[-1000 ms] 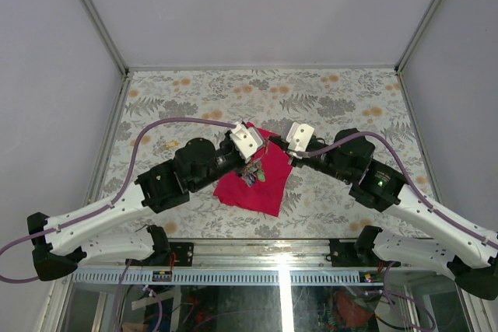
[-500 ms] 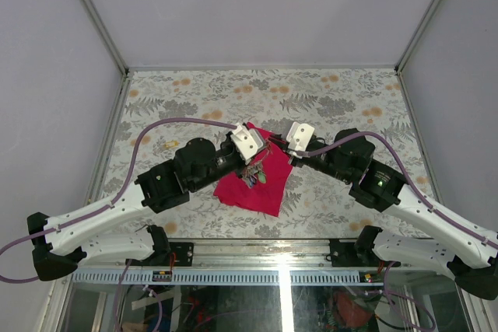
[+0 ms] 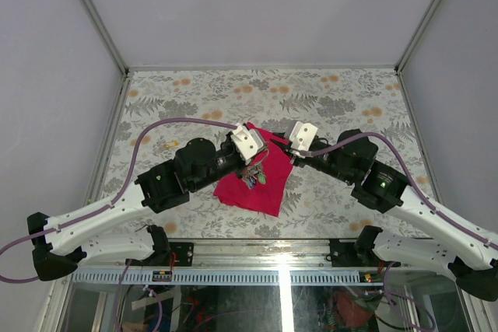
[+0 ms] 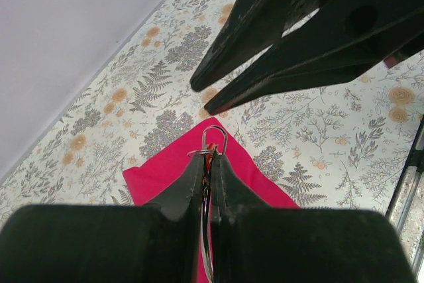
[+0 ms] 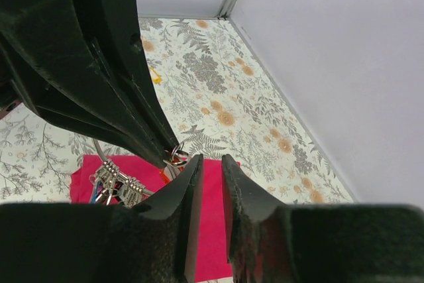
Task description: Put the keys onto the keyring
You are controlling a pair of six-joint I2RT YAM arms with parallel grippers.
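Right gripper (image 5: pixel 211 159) is nudging slightly rightward, fingers narrowly parted, nothing visible between them. Left gripper (image 4: pixel 209 158) is pinching the thin silver metal keyring (image 5: pixel 114 186) above the magenta cloth (image 4: pixel 165 171), presenting it for threading.

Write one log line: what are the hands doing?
left hand: shut on keyring | right hand: open, beside keyring | keyring: over pink cloth

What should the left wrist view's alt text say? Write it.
The left gripper pinches a thin keyring over a magenta cloth on a floral table. The right gripper, slightly parted, points in from the upper right.
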